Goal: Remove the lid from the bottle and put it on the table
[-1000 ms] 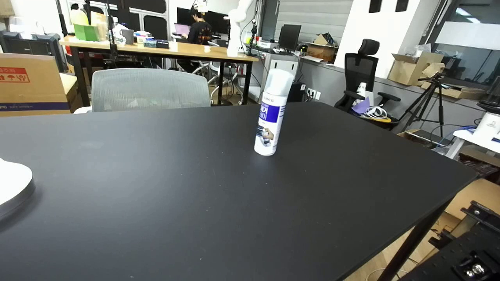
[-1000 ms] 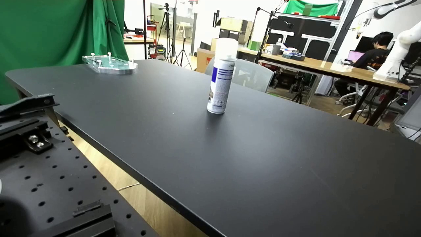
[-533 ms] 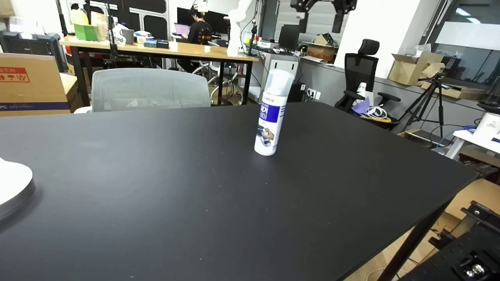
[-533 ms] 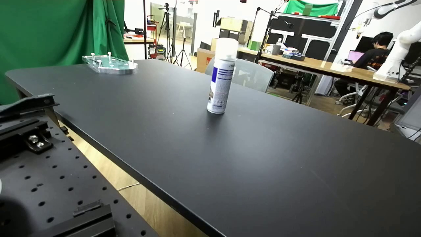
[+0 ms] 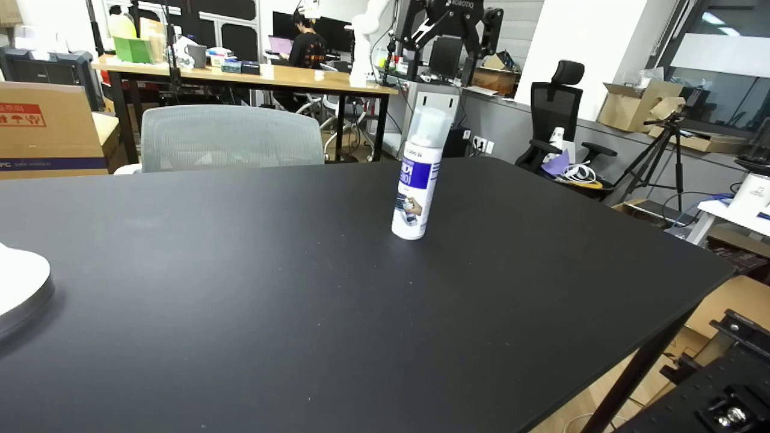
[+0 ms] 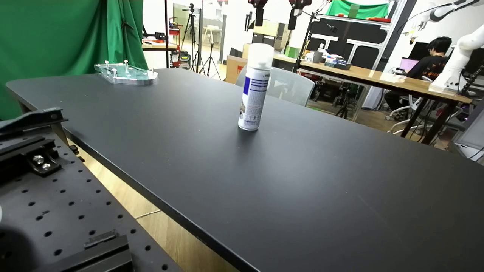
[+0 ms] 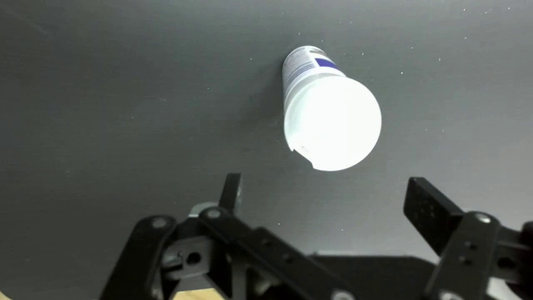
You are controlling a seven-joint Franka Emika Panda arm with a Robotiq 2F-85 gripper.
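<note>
The white bottle (image 5: 415, 189) with a blue label stands upright on the black table (image 5: 289, 300); it also shows in an exterior view (image 6: 253, 100) and in the wrist view (image 7: 300, 66). The translucent whitish lid (image 5: 430, 126) sits on top of the bottle; it also shows in an exterior view (image 6: 261, 56) and, very bright, in the wrist view (image 7: 337, 123). My gripper (image 5: 440, 80) is open and empty, fingers pointing down, above the lid in both exterior views (image 6: 275, 27). In the wrist view my gripper (image 7: 325, 181) has its jaws wide apart, with the lid beyond and apart from them.
A clear plate with short posts (image 6: 128, 73) lies at the table's far end in an exterior view. A white rounded object (image 5: 21, 282) shows at a left edge. A perforated black base (image 6: 75, 196) borders the table. A grey chair (image 5: 231, 138) stands behind it.
My gripper has come into both exterior views from the top, moving down toward the bottle. It is open throughout. The bottle and lid have not moved.
</note>
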